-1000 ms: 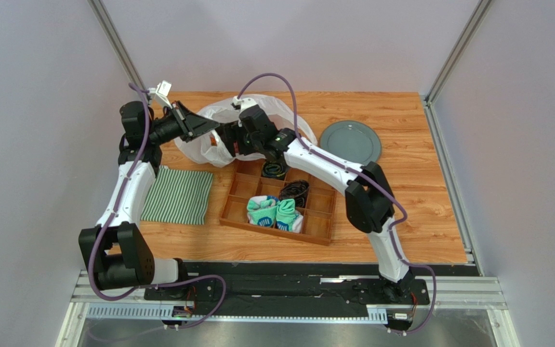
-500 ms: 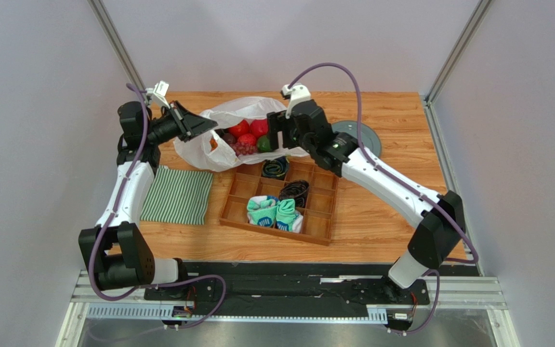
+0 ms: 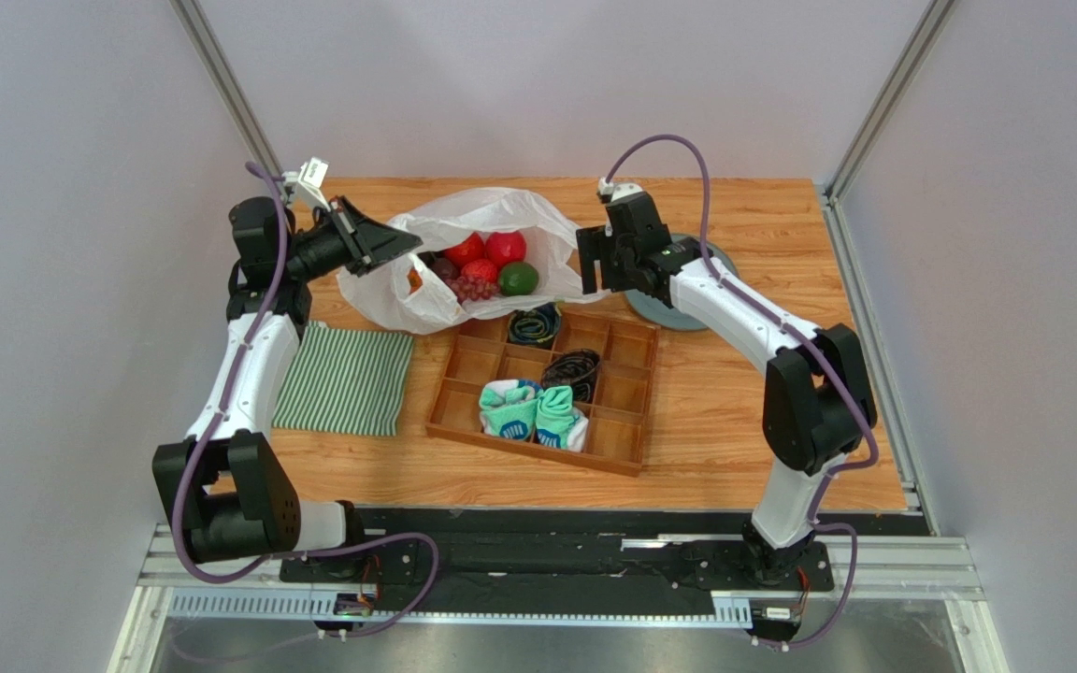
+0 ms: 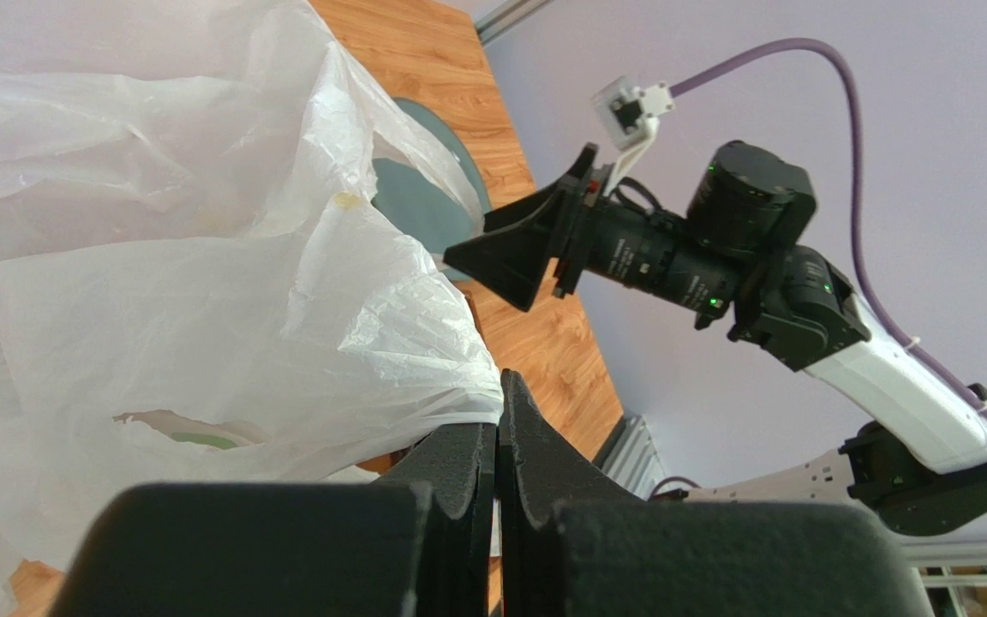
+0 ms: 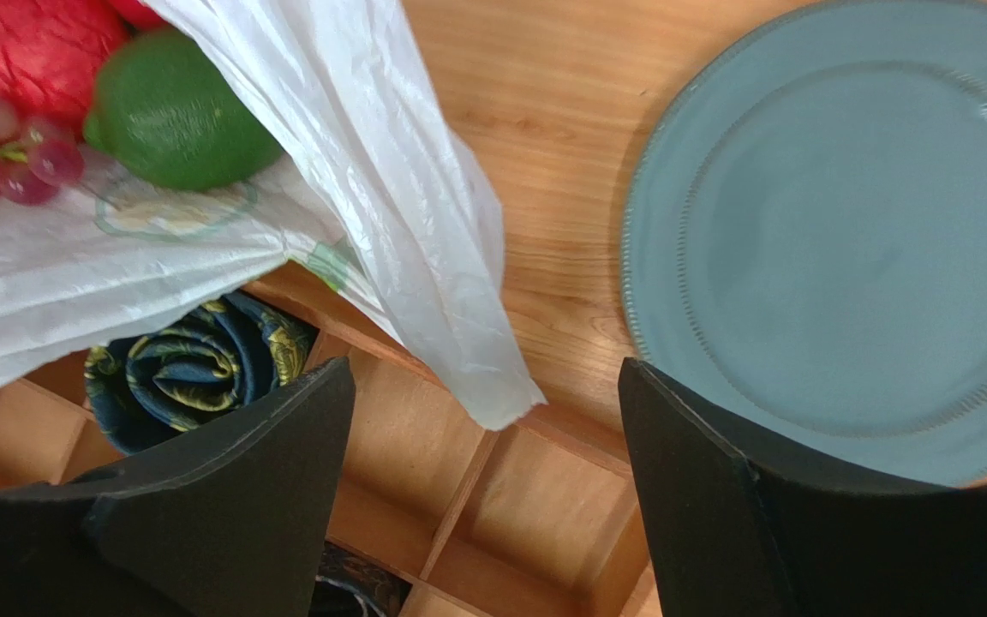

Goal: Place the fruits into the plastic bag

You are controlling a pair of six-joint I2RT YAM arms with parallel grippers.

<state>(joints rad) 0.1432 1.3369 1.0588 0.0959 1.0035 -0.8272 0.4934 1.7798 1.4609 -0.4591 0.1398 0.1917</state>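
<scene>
A printed oval mark (image 5: 164, 212) on the plastic bag (image 3: 488, 211) was seen but could not be read. The bag was laid at the far side of a wood-grain desk (image 3: 699, 435) closed in by pale grey walls. The fruits (image 3: 485, 260), red, green and grapes, were lodged in its open mouth, and its near edge was draped over a brown divided tray (image 3: 615, 428). The left arm's jaws were pinched shut on the bag's edge, while the right arm's jaws were spread wide above the tray's far corner, beside a grey-blue plate (image 5: 846, 232).
</scene>
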